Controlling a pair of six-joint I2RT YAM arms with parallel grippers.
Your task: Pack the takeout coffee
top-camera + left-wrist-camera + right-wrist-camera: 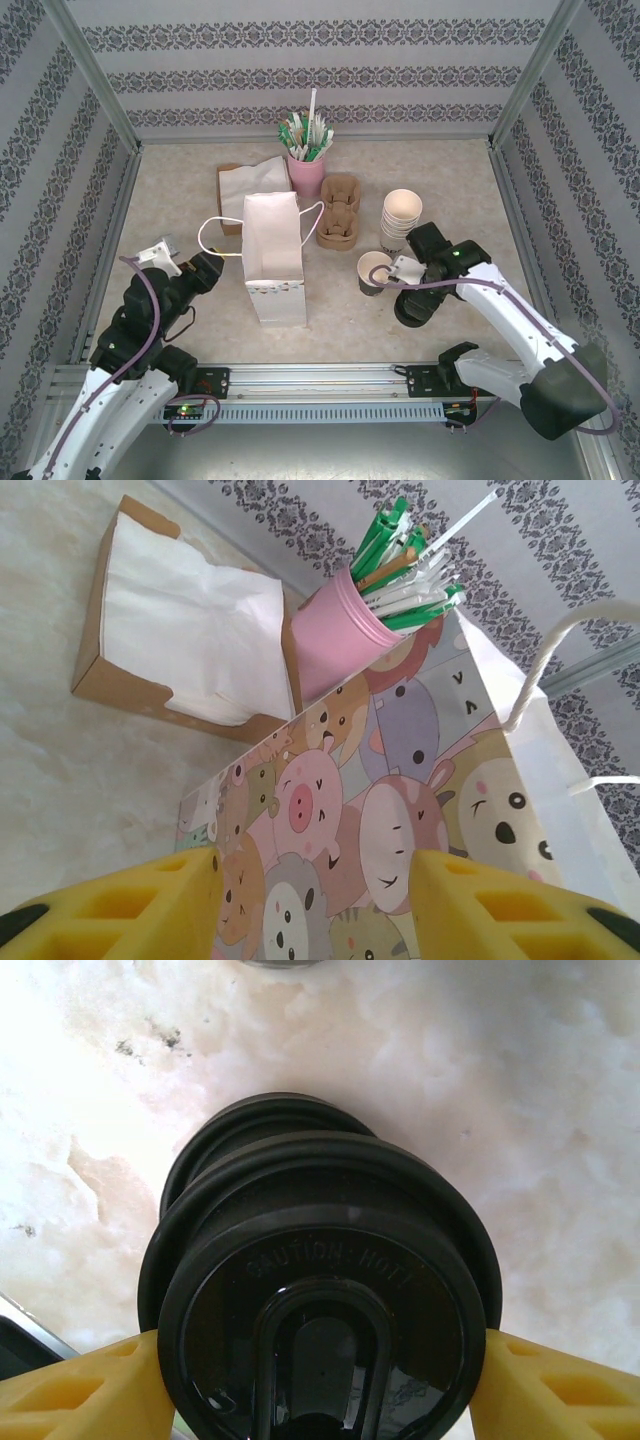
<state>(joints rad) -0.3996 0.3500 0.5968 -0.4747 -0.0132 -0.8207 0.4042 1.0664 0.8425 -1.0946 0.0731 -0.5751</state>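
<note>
Facing the cartoon-printed white paper bag [272, 250] from lower left, the left gripper [315, 875] gapes wide, likely to steady it; right of centre, the lidless cream-white paper cup [375, 268] awaits the round black plastic lid [330, 1230] that the right gripper [320, 1385] straddles.

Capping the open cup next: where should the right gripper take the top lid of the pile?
By its outer rim, from straight above. The top lid lies flat and round atop the pile, so its opposite rim edges are free. The right gripper straddles it, one finger each side.
</note>
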